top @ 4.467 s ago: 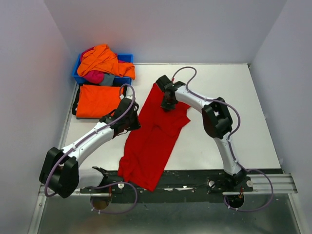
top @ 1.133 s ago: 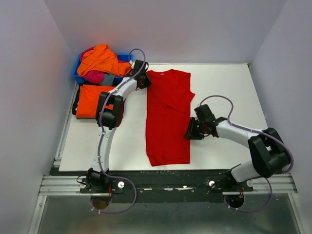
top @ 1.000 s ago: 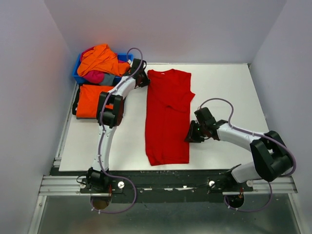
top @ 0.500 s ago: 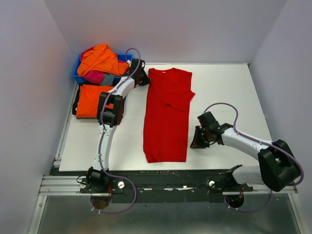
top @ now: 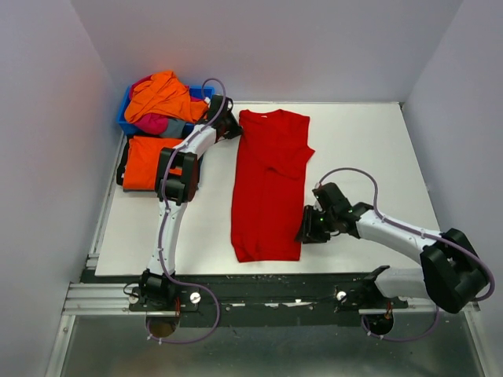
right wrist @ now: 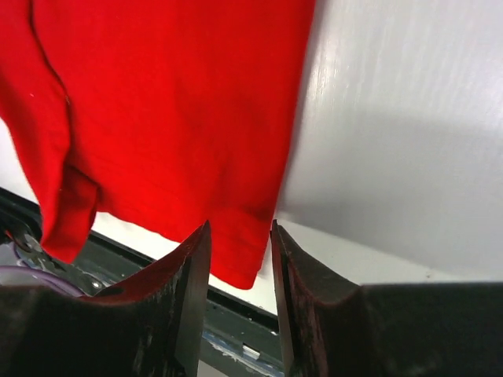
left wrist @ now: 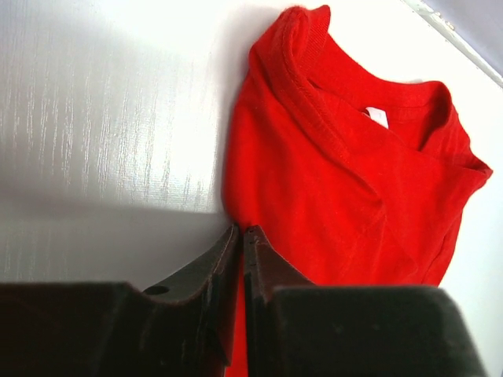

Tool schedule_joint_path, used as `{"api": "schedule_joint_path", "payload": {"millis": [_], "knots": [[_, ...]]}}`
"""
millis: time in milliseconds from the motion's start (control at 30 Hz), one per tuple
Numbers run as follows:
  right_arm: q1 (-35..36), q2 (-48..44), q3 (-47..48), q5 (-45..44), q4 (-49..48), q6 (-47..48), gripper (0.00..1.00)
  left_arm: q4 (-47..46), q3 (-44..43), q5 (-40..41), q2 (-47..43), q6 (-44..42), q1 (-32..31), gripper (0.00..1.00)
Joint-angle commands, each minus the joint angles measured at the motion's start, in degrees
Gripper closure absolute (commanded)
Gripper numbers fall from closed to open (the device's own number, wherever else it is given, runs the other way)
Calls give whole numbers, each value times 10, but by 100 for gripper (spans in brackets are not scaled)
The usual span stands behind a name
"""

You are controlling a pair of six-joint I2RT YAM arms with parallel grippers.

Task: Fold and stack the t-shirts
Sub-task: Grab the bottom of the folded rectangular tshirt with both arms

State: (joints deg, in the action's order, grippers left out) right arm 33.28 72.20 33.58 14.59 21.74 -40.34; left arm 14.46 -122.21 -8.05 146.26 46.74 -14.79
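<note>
Right end effector (top: 303, 233) sits at the near right hem corner of the red t-shirt (top: 271, 188), fingers apart and straddling the hem. The shirt lies flat mid-tabletop (top: 361, 149), long axis near to far, collar at the far end. Left end effector (top: 234, 129) is at its far left shoulder, pinched nearly closed on the cloth edge. To the left lies a folded orange t-shirt (top: 157, 161). Beyond it stands a blue bin (top: 206, 93) heaped with shirts.

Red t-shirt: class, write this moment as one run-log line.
red t-shirt flat on table | left tool shut on its edge near collar | right tool open astride hem corner
</note>
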Motion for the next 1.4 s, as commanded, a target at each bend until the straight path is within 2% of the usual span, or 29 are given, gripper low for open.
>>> {"api": "schedule_joint_path", "payload": {"millis": [0,133,233,267,367,400,600,633,667,700,733,900,1100,1167,1267,1367], "knots": [[23,26,-9,-3,8,-16,56,19,-5,-16,10,4,1,82],[35,28,-26,-17,13,-25,57,14,-4,-16,12,7,2,89],[43,24,-41,-4,2,-33,64,7,0,-16,12,10,2,94],[46,21,-44,-4,2,-34,68,5,1,-16,11,11,2,98],[45,1,-45,-32,36,-40,95,0,3,-16,11,12,2,100],[46,-10,-46,-45,54,-41,99,0,2,-16,12,13,2,100],[46,-72,-56,-69,106,-41,99,0,-4,-17,19,13,2,100],[46,-81,-58,-65,103,-40,97,0,-3,-18,18,15,2,100],[46,-87,-60,-62,102,-40,88,-2,-3,-21,20,16,2,100],[46,-92,-57,-64,107,-39,75,-2,-2,-26,19,17,2,100],[46,-95,-50,-73,116,-37,71,-2,-2,-30,19,18,2,100],[55,-110,-5,-107,153,-14,70,-31,43,-40,-11,25,2,78],[120,-64,53,-166,182,-28,62,-23,43,-42,-11,24,2,66],[147,-37,75,-186,186,-38,62,-24,44,-44,-8,24,2,64],[187,7,111,-216,195,-50,55,-24,42,-49,-3,25,2,61],[215,55,141,-250,210,-62,55,-24,34,-52,3,27,2,61]]}}
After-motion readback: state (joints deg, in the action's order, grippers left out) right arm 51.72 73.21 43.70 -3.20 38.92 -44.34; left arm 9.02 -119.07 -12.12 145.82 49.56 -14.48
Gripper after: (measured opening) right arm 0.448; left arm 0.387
